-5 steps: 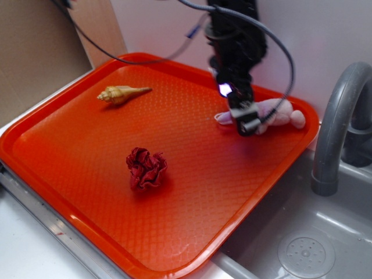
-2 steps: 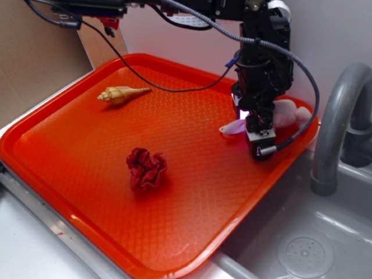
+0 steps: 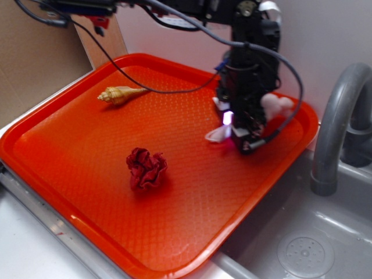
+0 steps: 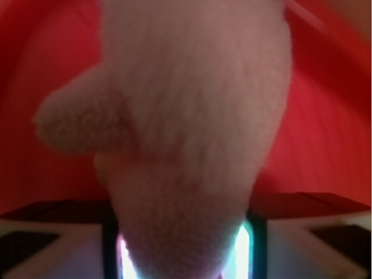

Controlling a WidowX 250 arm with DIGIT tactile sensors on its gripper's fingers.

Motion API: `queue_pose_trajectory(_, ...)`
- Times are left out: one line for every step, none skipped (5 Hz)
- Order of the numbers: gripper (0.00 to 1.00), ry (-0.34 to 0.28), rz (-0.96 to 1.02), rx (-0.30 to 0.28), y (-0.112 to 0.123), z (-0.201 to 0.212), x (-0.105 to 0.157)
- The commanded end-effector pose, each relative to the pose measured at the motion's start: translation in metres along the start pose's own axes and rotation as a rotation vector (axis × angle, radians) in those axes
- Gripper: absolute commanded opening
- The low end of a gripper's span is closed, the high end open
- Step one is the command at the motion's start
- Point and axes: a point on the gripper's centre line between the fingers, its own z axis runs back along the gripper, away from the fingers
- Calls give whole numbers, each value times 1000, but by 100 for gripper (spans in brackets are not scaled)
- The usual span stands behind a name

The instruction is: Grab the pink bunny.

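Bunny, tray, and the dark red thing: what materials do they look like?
Pink bunny: soft plush; the wrist view shows fuzzy, matte pile. Tray: probably hard plastic, orange-red, with a fine embossed diamond texture and a slight sheen. Dark red flower: looks like ruffled fabric, matte, with crinkled folds. None is certain from looks alone.

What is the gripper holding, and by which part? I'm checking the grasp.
The gripper appears shut on the pink bunny, gripping its body; exact contact is hidden.
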Motion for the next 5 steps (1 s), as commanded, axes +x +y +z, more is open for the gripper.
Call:
queue_pose_trajectory(0,-64,393,-68,51,89,-63)
queue_pose_trajectory(0,-86,590,-98,73,108,-105)
queue_pose_trajectory(0,-134,727,-107,95,128,-145)
queue_pose_trajectory(0,-216,860,-70,112,146,-177)
queue_pose_trajectory(0,-237,928,-35,125,151,-192)
